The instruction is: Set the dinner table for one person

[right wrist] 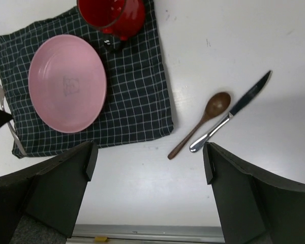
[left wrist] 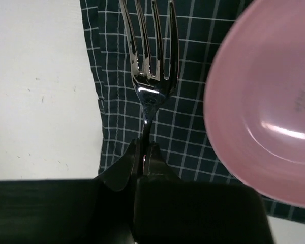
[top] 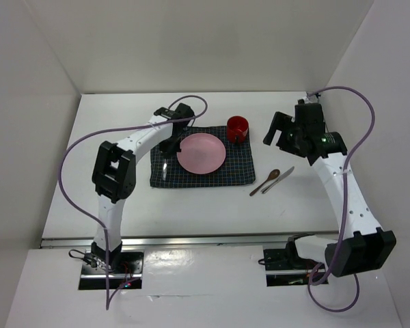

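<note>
On the white desk (top: 123,123) filling mid-frame, the setting is looking about half done: plate (top: 201,152) and mug (top: 237,128) are sitting on the placemat (top: 236,174). The left pincer (left wrist: 145,152) is clamping the fork (left wrist: 152,76) at the mat's left edge; the right pincer (right wrist: 147,157) is gaping wide, empty. Spoon (top: 265,182) and knife (top: 279,179) are lying right of the mat, waiting for placing.
</note>
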### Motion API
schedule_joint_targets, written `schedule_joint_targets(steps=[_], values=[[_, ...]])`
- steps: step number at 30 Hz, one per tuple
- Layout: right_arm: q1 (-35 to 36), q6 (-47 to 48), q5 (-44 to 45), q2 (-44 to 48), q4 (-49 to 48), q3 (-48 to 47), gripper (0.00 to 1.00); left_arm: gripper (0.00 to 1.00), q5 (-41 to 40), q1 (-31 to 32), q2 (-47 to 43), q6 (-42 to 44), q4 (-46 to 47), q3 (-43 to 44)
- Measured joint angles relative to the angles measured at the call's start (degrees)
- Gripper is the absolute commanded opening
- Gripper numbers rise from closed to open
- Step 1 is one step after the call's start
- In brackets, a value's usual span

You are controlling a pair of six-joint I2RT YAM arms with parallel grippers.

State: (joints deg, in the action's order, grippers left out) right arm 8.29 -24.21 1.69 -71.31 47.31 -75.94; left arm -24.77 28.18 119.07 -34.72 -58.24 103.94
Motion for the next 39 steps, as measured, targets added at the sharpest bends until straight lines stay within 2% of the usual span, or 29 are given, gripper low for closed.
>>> schedule_joint_targets(steps=[7, 12, 18, 21, 22, 24, 25, 29, 32, 34, 37, 39], values=[[-0.72, -1.16, -0.13, 3.65, 1.36, 5.77, 0.96, 0.0, 3.67, -4.66, 3.52, 4.33, 1.79, 0.79], [-0.72, -3.02, -0.79, 3.91, 1.9, 11.17, 0.96, 0.0, 5.75, -4.9, 5.75, 4.98, 3.54, 2.43], [-0.74, -4.9, -0.31, 4.92, 1.81, 13.18, 0.96, 0.0, 7.76, -4.9, 9.94, 5.14, 4.48, 6.14], [-0.74, -6.69, 0.07, 6.86, 1.49, 16.65, 0.96, 0.2, 8.2, -5.01, 12.63, 5.68, 4.15, 8.9], [-0.74, -7.72, 0.09, 7.54, 1.36, 18.4, 0.96, 0.36, 8.31, -5.09, 13.44, 5.68, 4.02, 9.66], [-0.74, -9.42, 0.02, 7.96, 1.27, 21.24, 0.96, 0.51, 8.5, -5.2, 13.9, 6.01, 3.74, 9.99], [-0.74, -10.34, -0.04, 7.96, 0.92, 22.8, 0.96, 0.55, 8.59, -5.27, 13.9, 6.08, 3.54, 9.97], [-0.79, -13.51, -0.94, 7.96, -0.59, 28.2, 0.96, 0.57, 8.72, -5.46, 13.35, 5.86, 3.37, 9.7], [-0.79, -15.3, -1.03, 7.8, -1.49, 29.68, 0.92, 0.57, 8.79, -5.57, 11.32, 5.79, 2.82, 8.79], [-0.79, -16.46, -0.26, 6.99, -2.36, 29.68, 0.76, 0.57, 8.79, -5.55, 9.2, 5.68, 2.38, 8.17], [-1.11, -18.32, 1.22, 3.91, -4.09, 29.68, 0.64, 0.57, 8.81, -5.57, 0.87, 5.22, 2.34, 5.14], [-1.57, -19.04, 1.81, 0.66, -5.7, 29.62, 0.6, 0.57, 8.79, -5.57, -6.03, 4.5, 2.64, 3.23]])
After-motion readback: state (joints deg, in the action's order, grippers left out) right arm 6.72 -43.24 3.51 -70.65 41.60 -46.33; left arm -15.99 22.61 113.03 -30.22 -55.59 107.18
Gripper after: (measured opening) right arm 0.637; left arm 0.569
